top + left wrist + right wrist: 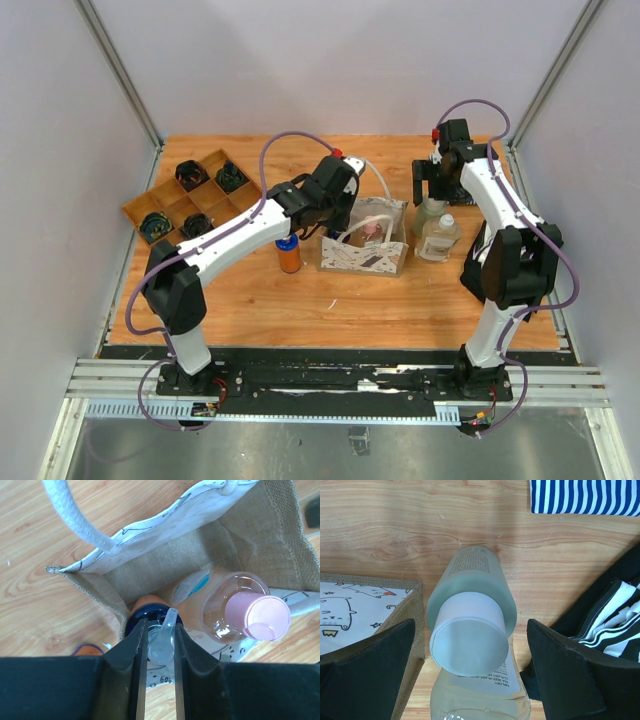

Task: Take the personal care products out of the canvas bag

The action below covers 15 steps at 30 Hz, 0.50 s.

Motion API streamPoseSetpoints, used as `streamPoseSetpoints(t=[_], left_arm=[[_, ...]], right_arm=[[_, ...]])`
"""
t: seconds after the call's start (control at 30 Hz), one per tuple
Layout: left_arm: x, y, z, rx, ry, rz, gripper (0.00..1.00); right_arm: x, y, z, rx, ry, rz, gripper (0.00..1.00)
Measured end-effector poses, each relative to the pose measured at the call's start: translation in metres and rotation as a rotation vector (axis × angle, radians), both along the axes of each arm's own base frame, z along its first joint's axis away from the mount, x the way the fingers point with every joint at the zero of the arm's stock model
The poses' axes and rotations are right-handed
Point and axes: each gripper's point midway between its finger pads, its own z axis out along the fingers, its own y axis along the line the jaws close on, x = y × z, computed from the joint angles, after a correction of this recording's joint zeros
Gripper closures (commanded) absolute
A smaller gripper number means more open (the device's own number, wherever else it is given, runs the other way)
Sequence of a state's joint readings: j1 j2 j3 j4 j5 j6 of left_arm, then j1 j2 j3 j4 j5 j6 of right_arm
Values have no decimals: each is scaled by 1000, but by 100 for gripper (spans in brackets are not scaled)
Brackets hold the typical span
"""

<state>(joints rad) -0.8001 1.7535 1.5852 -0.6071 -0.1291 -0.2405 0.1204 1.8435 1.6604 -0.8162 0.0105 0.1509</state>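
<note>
Top view: the left gripper (340, 228) reaches into the canvas bag (365, 258). The right gripper (432, 185) hangs over the clear bottles (438, 238), which stand on the table just beside the bag.

Left wrist view: the jaws are closed on the pump head (162, 639) of the orange bottle (149, 604), inside the bag next to the pink bottle (250, 614). The step in hand appears to be extraction. The next move calls for a straight vertical lift clear of the bag wall.

Right wrist view: the jaws are spread wide and hold nothing.

Compartment tray (131, 208), seemingly holding cables (230, 177)
</note>
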Motion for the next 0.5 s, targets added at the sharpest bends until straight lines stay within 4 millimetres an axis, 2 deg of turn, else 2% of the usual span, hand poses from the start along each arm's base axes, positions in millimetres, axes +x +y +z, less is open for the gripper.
streamPoseSetpoints(t=[0.1,0.5], left_arm=[[1,-1,0,-3,-3,-2,99],[0,6,6,40,9,16,99]], right_arm=[[0,0,0,0,1,0,6],[0,0,0,2,1,1,2]])
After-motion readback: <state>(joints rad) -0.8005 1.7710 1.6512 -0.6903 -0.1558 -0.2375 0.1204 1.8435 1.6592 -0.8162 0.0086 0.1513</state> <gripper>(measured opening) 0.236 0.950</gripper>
